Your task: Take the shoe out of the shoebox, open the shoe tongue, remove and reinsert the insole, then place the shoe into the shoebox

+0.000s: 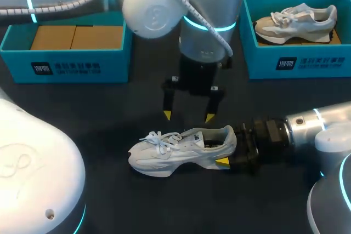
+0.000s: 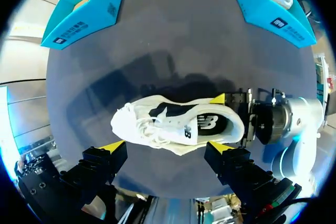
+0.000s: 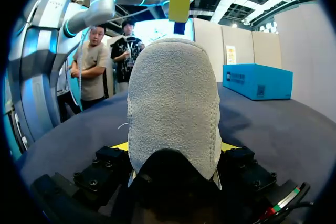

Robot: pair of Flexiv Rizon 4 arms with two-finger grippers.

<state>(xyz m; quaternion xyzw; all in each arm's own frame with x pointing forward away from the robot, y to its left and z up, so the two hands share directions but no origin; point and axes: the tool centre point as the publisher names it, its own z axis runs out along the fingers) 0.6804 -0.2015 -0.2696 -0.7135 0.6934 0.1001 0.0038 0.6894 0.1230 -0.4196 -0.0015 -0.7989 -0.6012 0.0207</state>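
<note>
Dark tabletop (image 1: 137,206), 2 teal shoeboxes at the back, 2 shoes, 2 arms. Left shoebox (image 1: 66,67) sits upper left of the head frame with brown cardboard (image 1: 77,36) inside. Right shoebox (image 1: 307,61) sits upper right and holds the second shoe (image 1: 296,23), grey-white, lying on its side. The shoe (image 1: 181,149), white with laces, is out of the boxes: upright on its sole at centre frame, toe pointing frame-left, heel frame-right. Right hand (image 1: 226,147) comes in from the right edge and pinches the heel, one yellow-tipped finger on each side; right wrist view shows the grey suede heel (image 3: 173,108) filling the gap between both fingers. Left hand (image 1: 188,116) hangs just above the shoe's collar, pointing down, fingers spread, gripping nothing. In the left wrist view, its two tips are along the shoe's near long side with clear air between.
</note>
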